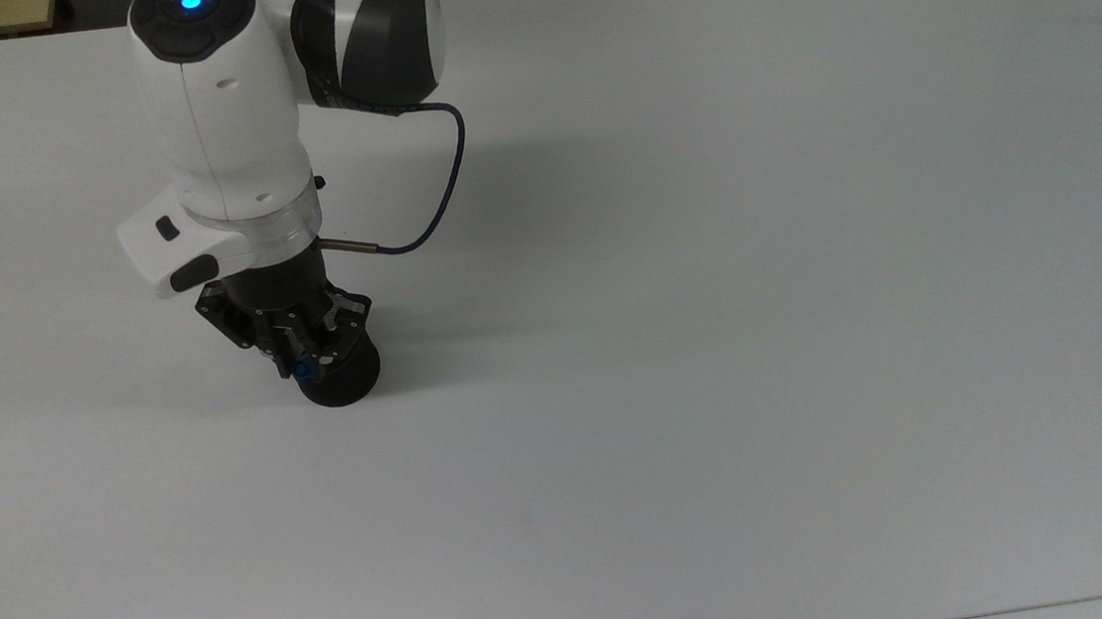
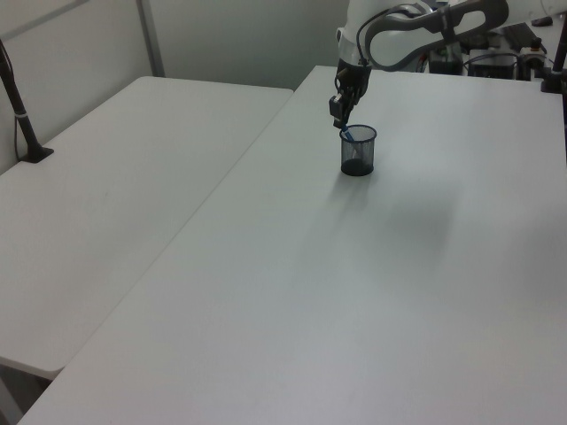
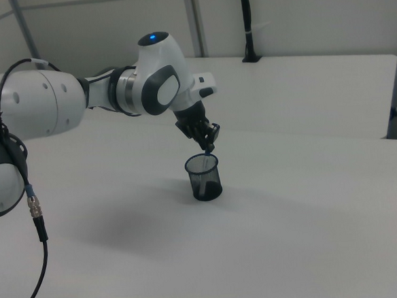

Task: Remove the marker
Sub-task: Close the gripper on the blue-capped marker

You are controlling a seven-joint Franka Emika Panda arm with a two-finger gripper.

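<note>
A black mesh cup [image 1: 349,375] [image 2: 358,152] [image 3: 204,179] stands on the white table [image 1: 713,335]. The marker [image 1: 301,370] [image 2: 348,135] [image 3: 206,153] leans in it, its blue cap poking above the rim on the top view's left side. My gripper [image 1: 298,363] [image 2: 340,112] [image 3: 209,145] points down right over that rim. Its fingers are shut on the marker's blue top end. The marker's lower part shows through the cup's mesh.
The arm's dark cable [image 1: 445,179] loops beside the wrist. A second white table [image 2: 115,204] adjoins on the left view's left, with a black clamped post [image 2: 19,106]. Equipment [image 2: 496,53] sits at the left view's far right.
</note>
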